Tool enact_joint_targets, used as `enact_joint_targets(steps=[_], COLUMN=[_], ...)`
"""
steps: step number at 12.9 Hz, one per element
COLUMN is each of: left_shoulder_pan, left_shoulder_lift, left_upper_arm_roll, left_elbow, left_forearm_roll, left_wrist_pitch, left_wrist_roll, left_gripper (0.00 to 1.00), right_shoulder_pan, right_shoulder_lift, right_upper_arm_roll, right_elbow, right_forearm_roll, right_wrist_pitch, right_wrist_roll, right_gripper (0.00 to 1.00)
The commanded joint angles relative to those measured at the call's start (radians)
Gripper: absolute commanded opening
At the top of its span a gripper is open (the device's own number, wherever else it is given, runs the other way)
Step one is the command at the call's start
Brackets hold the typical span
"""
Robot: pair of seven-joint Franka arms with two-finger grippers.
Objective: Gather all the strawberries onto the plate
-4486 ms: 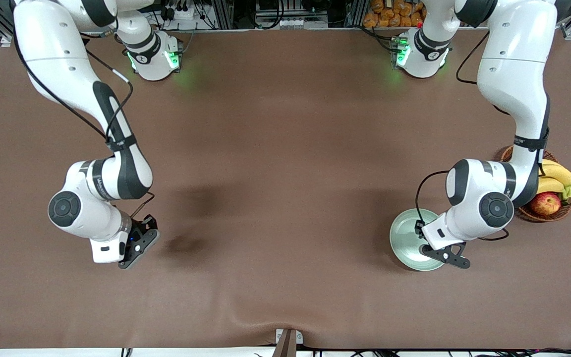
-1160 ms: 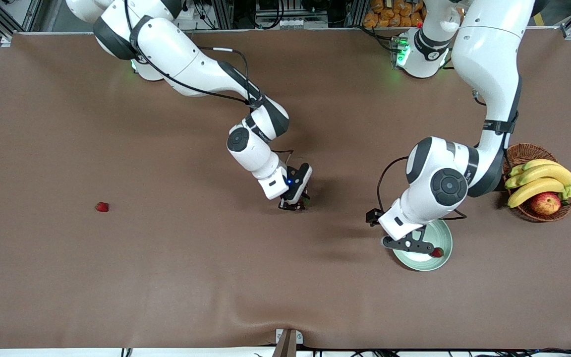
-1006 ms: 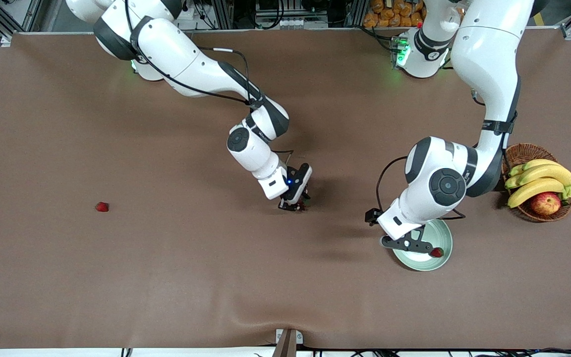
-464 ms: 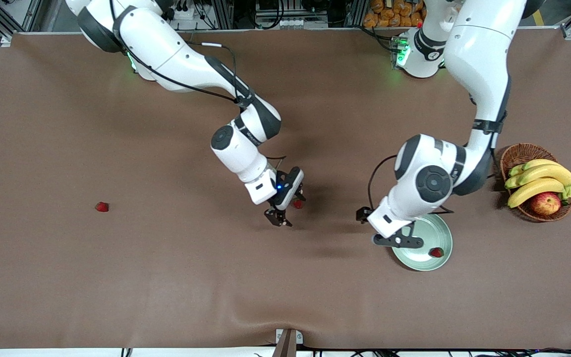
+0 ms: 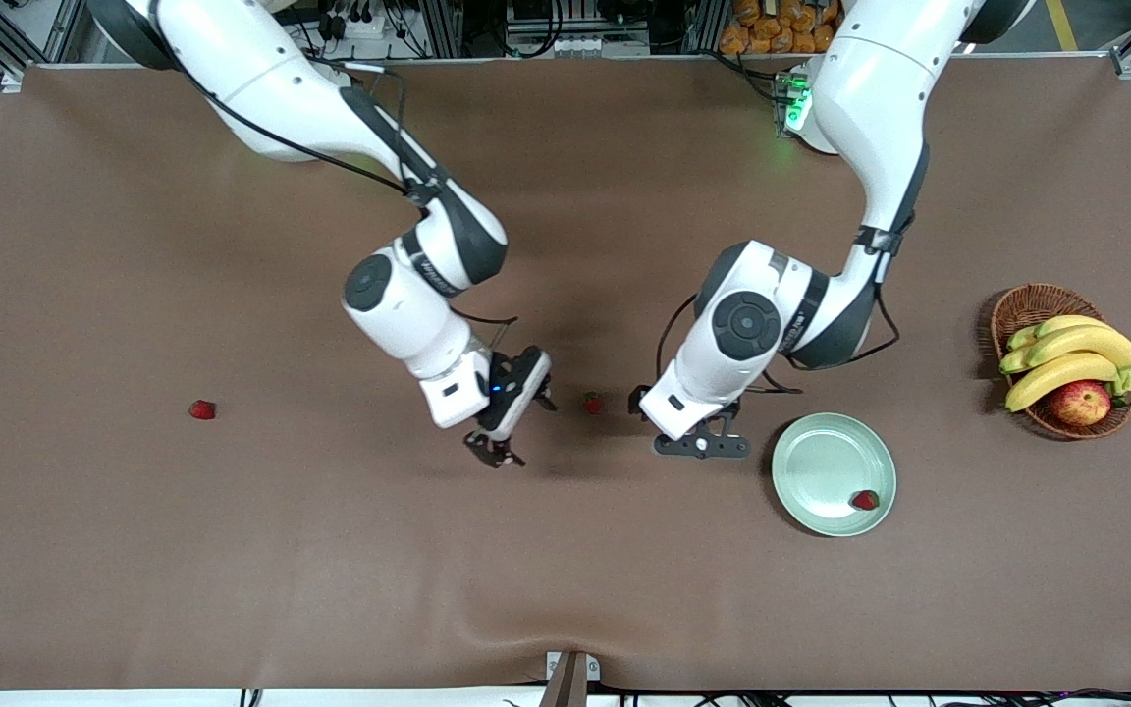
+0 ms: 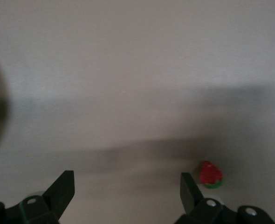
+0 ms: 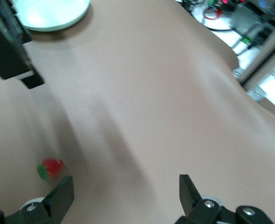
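The right gripper (image 5: 511, 424) is hanging with fingers spread, empty, over the table (image 5: 232, 550) beside a strawberry (image 5: 592, 403). The left gripper (image 5: 703, 447), also spread and empty, is hovering between that berry and the plate (image 5: 811, 462), where another strawberry (image 5: 864, 500) is lying. A third strawberry (image 5: 201, 409) is sitting toward the right arm's end.

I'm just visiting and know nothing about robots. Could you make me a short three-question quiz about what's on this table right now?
1. How many strawberries lie in the plate?
2. True or false: the right gripper is holding a strawberry.
3. The strawberry on the table between the two grippers is closest to: A) the basket, B) the left gripper, C) the lone strawberry toward the right arm's end.

Key: 1. One. 2. False; both grippers are open and empty. 3. B.
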Motion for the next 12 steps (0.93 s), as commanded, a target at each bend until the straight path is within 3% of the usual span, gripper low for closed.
enact_joint_targets(steps=[1,5,9,12], left_shoulder_pan=[-0.026,-0.097,-0.178,-0.211], left_shoulder_lift=[0.040,0.121,0.150,0.172], left_upper_arm_roll=[0.008,0.008,0.017,0.020], left_elbow=[0.030,0.033,0.058,0.055], left_forearm_roll=[-0.009,-0.011,0.012,0.109], left_wrist_pitch=[0.057,0.187,0.215,0.238], left_wrist_roll=[-0.014,-0.081,-0.072,-0.072], left_gripper=[1.00,1.00,1.00,0.92], right_shoulder_pan=[-0.083,-0.200,-0.336,-0.424], right_shoulder_lift=[-0.084,-0.127,-0.128,-0.143], right_upper_arm_roll=[0.021,0.019,0.020,0.019], right_elbow=[-0.060,-0.059,-0.051,-0.051], right_forearm_roll=[0.019,0.019,0.019,0.019], right_wrist_pitch=[-0.092,-0.195,-0.299,-0.379], right_wrist_roll=[-0.026,-0.023,-0.032,-0.038], right_gripper=[1.00,1.00,1.00,1.00])
